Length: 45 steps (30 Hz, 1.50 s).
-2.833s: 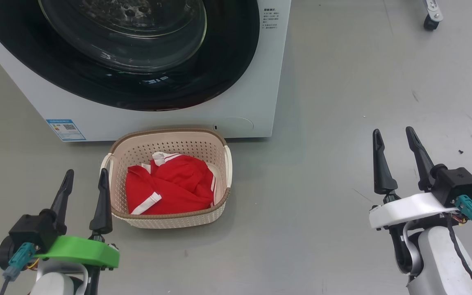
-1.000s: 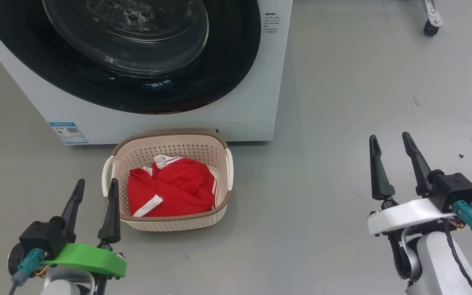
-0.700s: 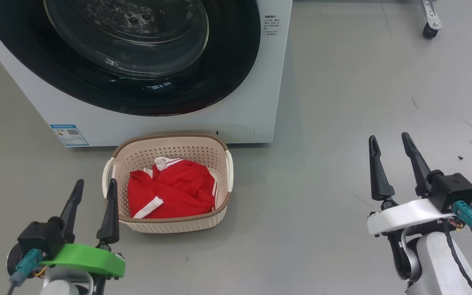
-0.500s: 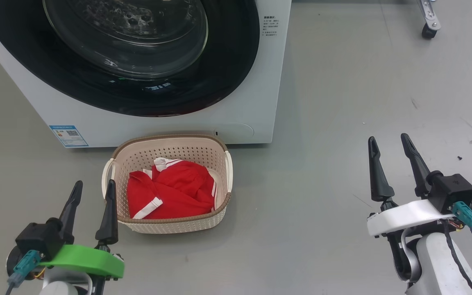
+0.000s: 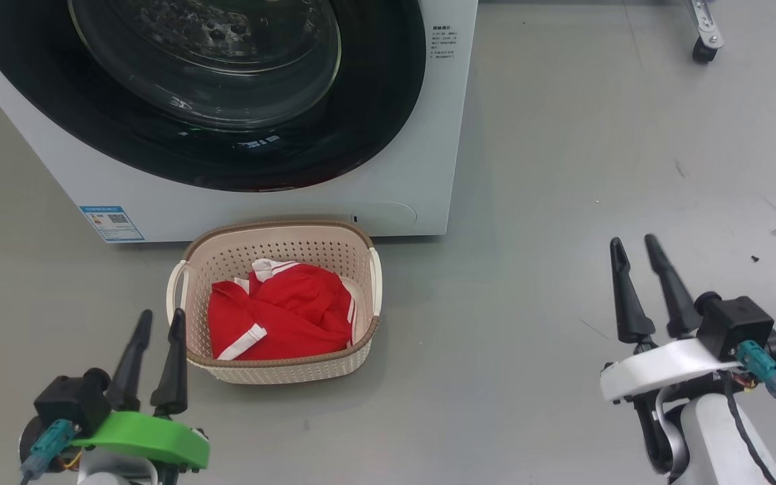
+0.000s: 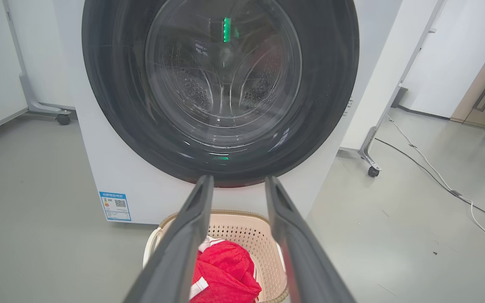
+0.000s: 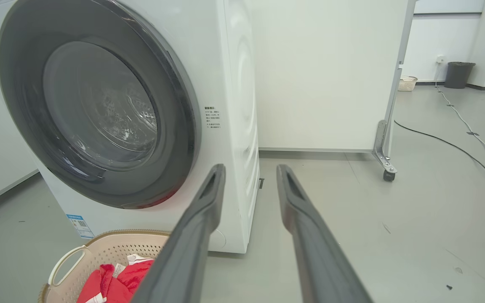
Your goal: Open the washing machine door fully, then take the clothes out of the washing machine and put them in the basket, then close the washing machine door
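Both pairs of fingers have just drawn in. My left gripper [image 5: 162, 313] and right gripper [image 5: 632, 240] stood wider half a second back; now each pair is narrowly apart, holding nothing, low at either side of the head view. I read that as the arms settling, with the job all but done.

The large round door with its glossy black rim and bulging glass [image 5: 206, 74] sits flush against the big white front-loading washing machine [image 5: 422, 175] (no gap at its edge in the right wrist view). Through the glass the studded steel drum [image 6: 221, 84] looks bare.

The small cream perforated basket with its brown woven-look rim [image 5: 280, 224] stands on the grey floor [image 5: 529, 202] just before the machine. The bright red, white-trimmed clothes [image 5: 280, 316] lie bunched inside it.
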Available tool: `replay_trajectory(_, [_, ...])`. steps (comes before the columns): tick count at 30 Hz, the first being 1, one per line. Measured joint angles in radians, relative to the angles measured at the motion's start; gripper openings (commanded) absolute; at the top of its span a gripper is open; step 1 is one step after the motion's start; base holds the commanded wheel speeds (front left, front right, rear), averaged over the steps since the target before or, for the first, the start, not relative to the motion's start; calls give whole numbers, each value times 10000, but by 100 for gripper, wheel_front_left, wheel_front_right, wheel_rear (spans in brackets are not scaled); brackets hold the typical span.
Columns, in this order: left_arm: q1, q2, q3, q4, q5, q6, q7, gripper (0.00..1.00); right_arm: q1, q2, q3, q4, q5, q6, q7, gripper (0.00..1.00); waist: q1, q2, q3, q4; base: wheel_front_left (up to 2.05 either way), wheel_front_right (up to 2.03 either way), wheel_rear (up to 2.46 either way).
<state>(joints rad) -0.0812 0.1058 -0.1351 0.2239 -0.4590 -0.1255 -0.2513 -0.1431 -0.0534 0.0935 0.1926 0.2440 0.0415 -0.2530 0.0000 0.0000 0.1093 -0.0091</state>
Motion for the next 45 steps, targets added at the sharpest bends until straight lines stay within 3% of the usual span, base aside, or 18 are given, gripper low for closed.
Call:
replay_trajectory(11, [241, -205, -67, 322, -341, 0, 52, 0, 445, 127, 29, 443, 322, 12, 21, 0, 0, 0, -32, 4, 0, 0, 0])
replay_trajectory(45, [251, -268, 393, 278, -3864, 0, 1011, 0, 445, 134, -633, 564, 4451, 192, 1152, 0, 0, 0, -355, 27, 0, 0, 0])
